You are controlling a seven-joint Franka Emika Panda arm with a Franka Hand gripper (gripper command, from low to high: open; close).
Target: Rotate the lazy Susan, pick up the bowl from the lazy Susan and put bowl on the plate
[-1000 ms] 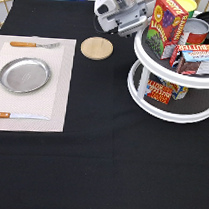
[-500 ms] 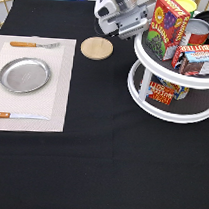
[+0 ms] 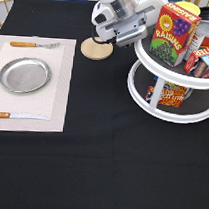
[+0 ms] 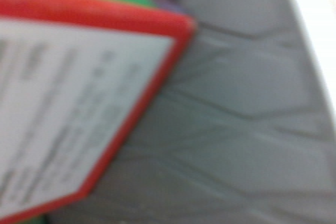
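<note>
The bowl shows only as a black rim at the exterior view's top right corner, behind the tin can. The lazy Susan (image 3: pixel 142 102) stands at the exterior view's right, white-rimmed with two dark grey tiers. Its upper tier carries a red raisin box (image 3: pixel 173 32), a tin can (image 3: pixel 205 34), a yellow container (image 3: pixel 187 6) behind the box and a red-and-white carton (image 3: pixel 205 59) lying near the rim; the lower tier holds at least one printed package (image 3: pixel 168 94) behind a white post.

The gripper (image 3: pixel 127 40) hangs at the upper tier's edge on the exterior view's left side, just beside the raisin box; the white hand hides its fingers, so whether they are apart or closed, or hold anything, cannot be told. The wrist view shows a red-edged box panel (image 4: pixel 67 110) with small print lying close above a grey shelf surface (image 4: pixel 240 130) with a hexagon pattern.

One silver plate (image 3: pixel 24 75) sits well apart at the exterior view's left on a pale placemat (image 3: pixel 57 109), with nothing on it. One fork (image 3: pixel 33 44) lies above the plate and one knife (image 3: pixel 19 116) below it, both wooden-handled. One round wooden disc (image 3: pixel 96 49) rests on the black tablecloth (image 3: pixel 98 172) between placemat and turntable.
</note>
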